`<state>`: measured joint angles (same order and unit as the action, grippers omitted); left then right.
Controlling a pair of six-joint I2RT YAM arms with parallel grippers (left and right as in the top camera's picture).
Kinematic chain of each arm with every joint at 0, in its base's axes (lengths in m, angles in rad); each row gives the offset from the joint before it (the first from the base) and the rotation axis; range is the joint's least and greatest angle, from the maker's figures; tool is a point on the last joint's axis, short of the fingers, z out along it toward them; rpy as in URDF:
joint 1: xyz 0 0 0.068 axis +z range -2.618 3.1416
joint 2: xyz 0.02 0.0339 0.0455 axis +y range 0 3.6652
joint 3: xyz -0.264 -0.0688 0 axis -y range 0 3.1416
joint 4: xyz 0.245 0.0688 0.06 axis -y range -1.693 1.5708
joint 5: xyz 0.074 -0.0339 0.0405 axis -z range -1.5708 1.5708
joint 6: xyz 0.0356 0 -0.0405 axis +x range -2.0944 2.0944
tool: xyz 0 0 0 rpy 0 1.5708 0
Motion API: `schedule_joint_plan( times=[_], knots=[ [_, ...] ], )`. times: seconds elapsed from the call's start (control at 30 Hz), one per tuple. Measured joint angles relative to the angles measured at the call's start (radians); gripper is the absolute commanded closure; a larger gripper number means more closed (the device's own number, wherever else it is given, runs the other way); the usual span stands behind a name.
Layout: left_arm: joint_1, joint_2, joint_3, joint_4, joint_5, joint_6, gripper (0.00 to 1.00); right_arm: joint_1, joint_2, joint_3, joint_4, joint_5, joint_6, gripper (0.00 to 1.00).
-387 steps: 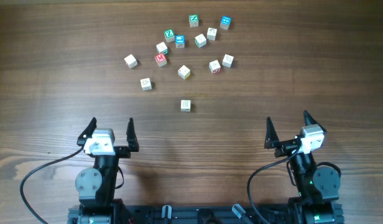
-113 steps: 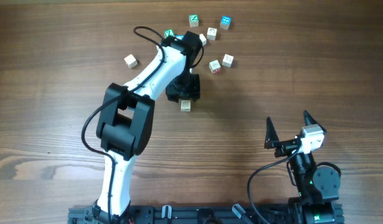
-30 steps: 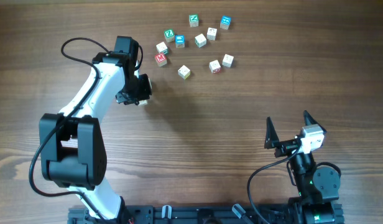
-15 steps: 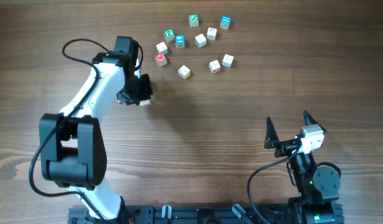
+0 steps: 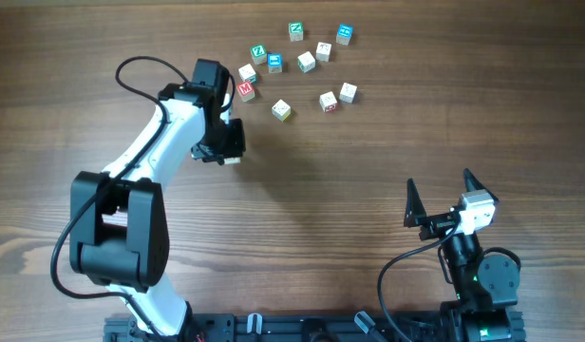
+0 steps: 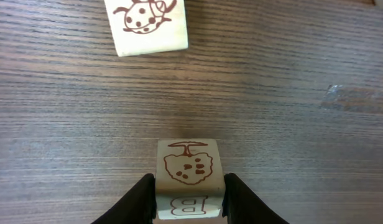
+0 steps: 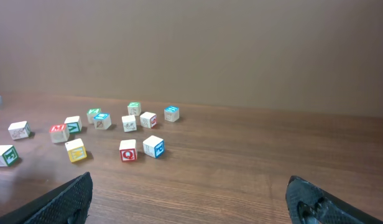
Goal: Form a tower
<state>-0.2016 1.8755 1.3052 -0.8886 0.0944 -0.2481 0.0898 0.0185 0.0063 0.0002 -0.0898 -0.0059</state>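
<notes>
My left gripper [image 6: 188,182] clamps the B cube [image 6: 186,169] near the ladybug cube [image 6: 148,25] (careful): off-centre placement means a tumble.

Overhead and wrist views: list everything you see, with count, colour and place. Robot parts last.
loose cubes: eleven showing overhead, pale wood with green, blue, red or yellow faces, scattered at the table's far middle
B cube: one, cream, brown tree print on top, gripped to the near left of that scatter
ladybird cube: one, cream with brown print, on the table just beyond the B cube, not touching it
table: one, dark brown wood grain
left claw: one, black, closed on the B cube
right claw: one, black, open and empty, parked near right
</notes>
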Motion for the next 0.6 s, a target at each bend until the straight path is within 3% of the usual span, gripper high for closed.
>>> schedule_joint_plan(
  times=[0.13, 0.6],
  knots=[
    [0.0, 0.0, -0.019, 0.017, -0.001, 0.004, 0.7, 0.0, 0.0, 0.0, 0.0, 0.0, 0.0, 0.0],
    [0.0, 0.0, -0.02, 0.022, -0.049, 0.004, 0.66, 0.0, 0.0, 0.0, 0.0, 0.0, 0.0, 0.0]
  ],
)
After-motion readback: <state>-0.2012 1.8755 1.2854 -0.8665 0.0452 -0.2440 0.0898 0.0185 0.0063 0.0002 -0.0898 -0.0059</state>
